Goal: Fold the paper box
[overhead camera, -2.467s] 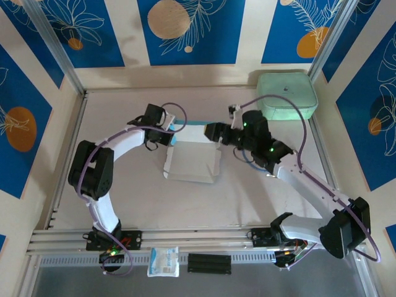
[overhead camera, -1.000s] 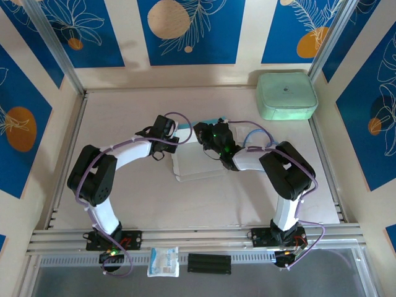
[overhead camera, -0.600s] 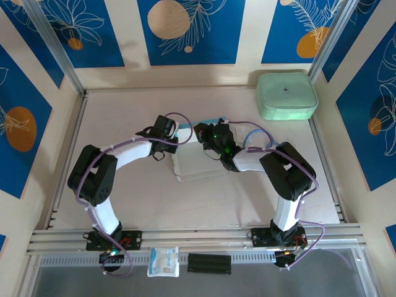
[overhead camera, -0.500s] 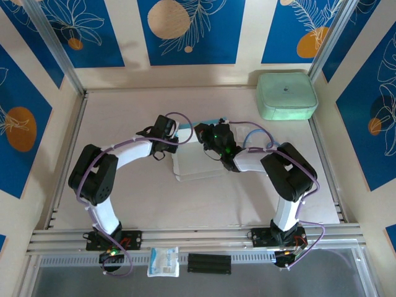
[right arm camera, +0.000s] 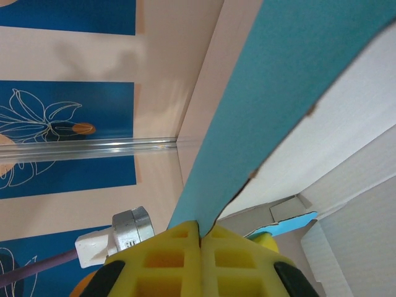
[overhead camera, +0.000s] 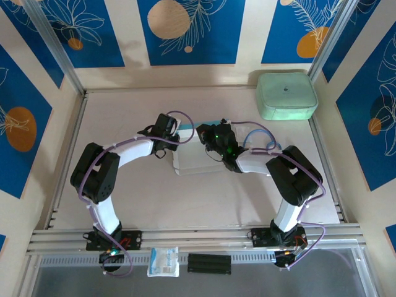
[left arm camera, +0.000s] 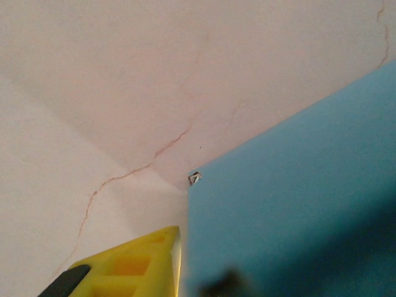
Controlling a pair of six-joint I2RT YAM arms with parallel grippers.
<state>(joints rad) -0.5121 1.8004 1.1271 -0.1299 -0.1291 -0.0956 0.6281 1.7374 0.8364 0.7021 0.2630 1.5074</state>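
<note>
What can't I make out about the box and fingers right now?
- Top external: the far edge of the light blue card paper box is hidden under both wrists.
- Left wrist: one yellow left finger shows. Its partner is hidden by the box, so the grip is unclear.
- Right wrist: the right fingers pinch a flap. The frame edge crops the rest.

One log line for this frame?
phase: folding | right fingers: shut on paper box flap | left fingers: beside box, grip unclear

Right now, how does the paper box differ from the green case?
The paper box is thin card, blue outside and whitish inside; the green case is mint and rounded. The box lies mid-table with a flap pinched by the right gripper; the case sits untouched in the far right corner. Both rest on the table.
</note>
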